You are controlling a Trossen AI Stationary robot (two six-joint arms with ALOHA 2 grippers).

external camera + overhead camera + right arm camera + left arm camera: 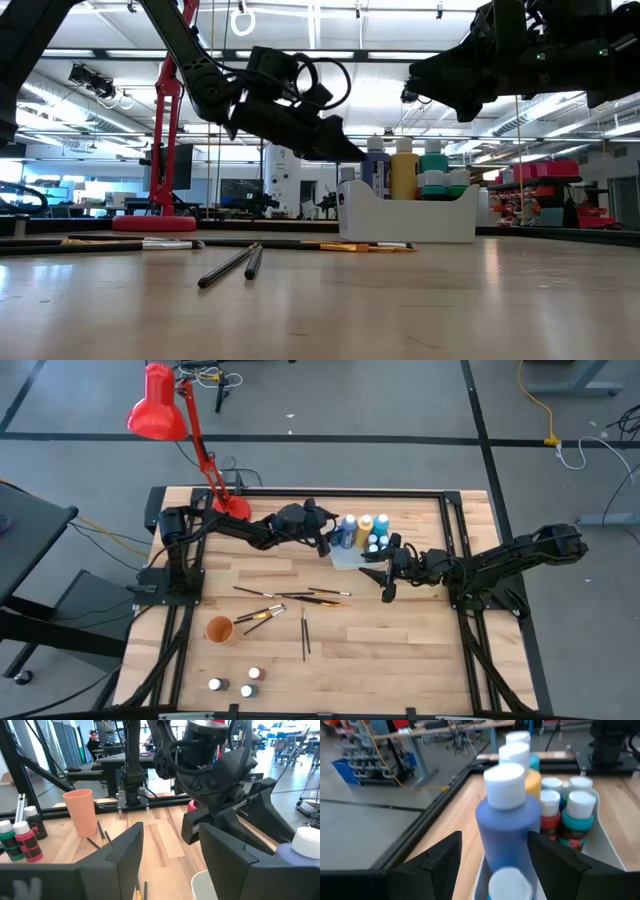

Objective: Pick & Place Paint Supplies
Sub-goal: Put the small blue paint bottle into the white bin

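A white tray (350, 558) on the table holds a tall blue bottle (507, 830) with a white cap, a yellow bottle (365, 526) and small teal (577, 817) and red (550, 817) bottles. My left gripper (495, 840) is open at the tray's left end, with one finger on either side of the blue bottle (347, 532). My right gripper (388, 588) is open and empty, above the table just near-right of the tray. Thin dark-handled brushes (290, 595) lie flat on the wood. More small bottles (250, 680) stand at the near edge. My left gripper comes level from the table's left, and its fingers (547, 860) flank the blue bottle's body below the cap. The bottle stands upright in the tray. I cannot tell whether either finger touches it.
An orange cup (220, 630) stands near-left, with brushes (262, 615) beside it and another brush (305, 635) to its right. A red desk lamp (165, 405) stands on its base (235, 508) at the far-left corner. Bare wood lies between the tray and the near edge.
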